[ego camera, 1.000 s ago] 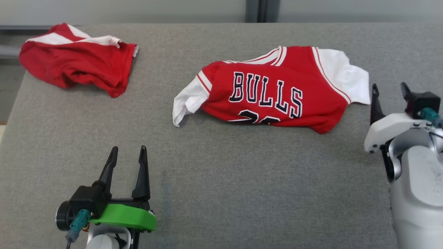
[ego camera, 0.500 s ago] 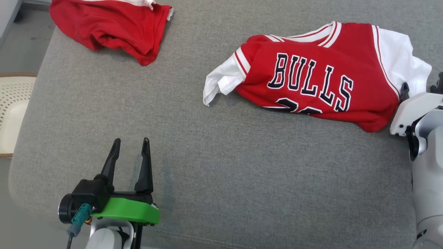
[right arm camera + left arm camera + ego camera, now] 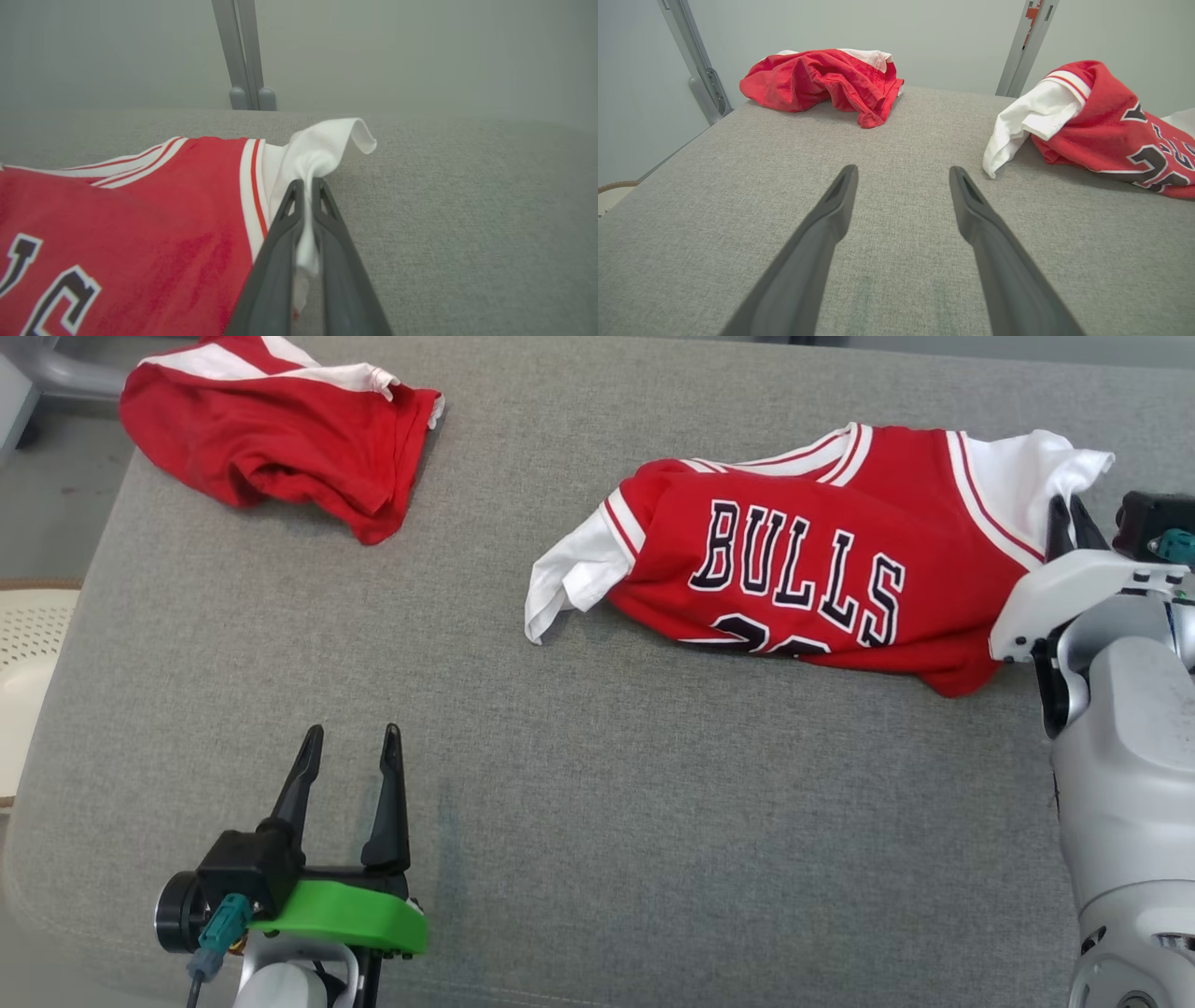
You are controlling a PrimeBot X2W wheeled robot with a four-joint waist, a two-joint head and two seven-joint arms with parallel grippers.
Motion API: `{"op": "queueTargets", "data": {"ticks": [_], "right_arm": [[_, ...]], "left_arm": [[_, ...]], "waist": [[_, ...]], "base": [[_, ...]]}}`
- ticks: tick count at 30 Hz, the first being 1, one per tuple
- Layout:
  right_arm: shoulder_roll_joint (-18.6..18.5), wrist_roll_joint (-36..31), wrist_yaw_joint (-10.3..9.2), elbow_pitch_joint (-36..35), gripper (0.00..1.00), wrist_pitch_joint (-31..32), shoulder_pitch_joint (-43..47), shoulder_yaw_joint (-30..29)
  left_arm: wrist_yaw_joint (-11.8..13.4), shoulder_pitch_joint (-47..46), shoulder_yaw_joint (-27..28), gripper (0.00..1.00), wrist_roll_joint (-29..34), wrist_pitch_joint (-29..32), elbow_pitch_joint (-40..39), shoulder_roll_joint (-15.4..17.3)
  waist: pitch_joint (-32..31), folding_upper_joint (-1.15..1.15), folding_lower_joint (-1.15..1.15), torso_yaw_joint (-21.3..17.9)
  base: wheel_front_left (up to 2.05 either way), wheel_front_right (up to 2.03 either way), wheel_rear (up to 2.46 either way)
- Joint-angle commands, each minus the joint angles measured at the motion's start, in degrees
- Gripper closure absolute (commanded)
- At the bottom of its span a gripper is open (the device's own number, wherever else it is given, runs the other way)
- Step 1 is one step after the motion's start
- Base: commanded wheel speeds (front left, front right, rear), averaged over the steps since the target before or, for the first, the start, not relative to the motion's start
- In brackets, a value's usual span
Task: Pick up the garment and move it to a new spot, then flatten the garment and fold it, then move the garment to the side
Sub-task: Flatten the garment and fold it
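You are at the very start: your right gripper is pinched tight on the white sleeve of the red Bulls jersey, whose crumpled body rests at the far right of the grey padded table. Your left gripper hangs spread wide and empty at the near left. Lifting, moving, flattening, folding and setting aside all remain. Leave the red shorts at the far left alone.

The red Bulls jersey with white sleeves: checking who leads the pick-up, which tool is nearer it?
Right. The right tool pinches the red Bulls jersey by its white sleeve; the left tool stands open, apart from it.
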Motion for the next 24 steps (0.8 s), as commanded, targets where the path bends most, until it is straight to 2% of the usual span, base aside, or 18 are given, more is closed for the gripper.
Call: {"op": "queueTargets", "data": {"ticks": [1,7,9,12,17,21,24], "right_arm": [[0.4,0.8,-0.02,-0.8,1.0,-1.4,-0.9,1.3],[2.9,5.4,-0.03,-5.4,1.0,-4.8,-1.8,11.3],[3.4,8.1,-0.03,-7.3,1.0,-5.2,-0.5,16.9],[3.6,15.0,-0.02,-10.7,1.0,-5.4,2.8,28.4],[3.5,25.1,-0.02,-18.7,1.0,-2.0,9.0,47.2],[3.5,28.8,-0.03,-22.2,1.0,1.1,12.9,56.9],[3.5,30.1,-0.02,-22.8,1.0,2.3,15.2,61.1]], "left_arm": [[-0.3,0.7,0.3,0.0,0.5,0.0,0.2,0.1],[-0.7,1.9,0.6,0.0,1.3,0.0,0.8,0.1],[-0.9,2.3,0.6,0.0,1.5,0.0,0.9,0.1],[-1.0,2.7,0.5,0.0,1.6,0.0,1.1,0.1],[-1.2,3.1,0.6,0.0,1.5,0.0,0.8,0.1],[-1.1,3.2,0.4,0.0,1.0,0.0,0.6,0.1],[-0.8,3.2,0.3,0.0,0.6,0.0,0.5,0.1]], "waist": [[-2.1,0.0,0.0,-1.2],[-5.2,0.0,0.0,-1.5],[-6.0,0.0,0.0,-1.3],[-7.0,0.0,0.0,-0.6],[-7.4,0.0,0.0,0.3],[-7.2,0.0,0.0,1.1],[-6.9,0.0,0.0,1.6]], "base": [[0.0,0.0,0.0],[0.0,0.0,0.0],[0.0,0.0,0.0],[0.0,0.0,0.0],[0.0,0.0,0.0],[0.0,0.0,0.0],[0.0,0.0,0.0]]}}
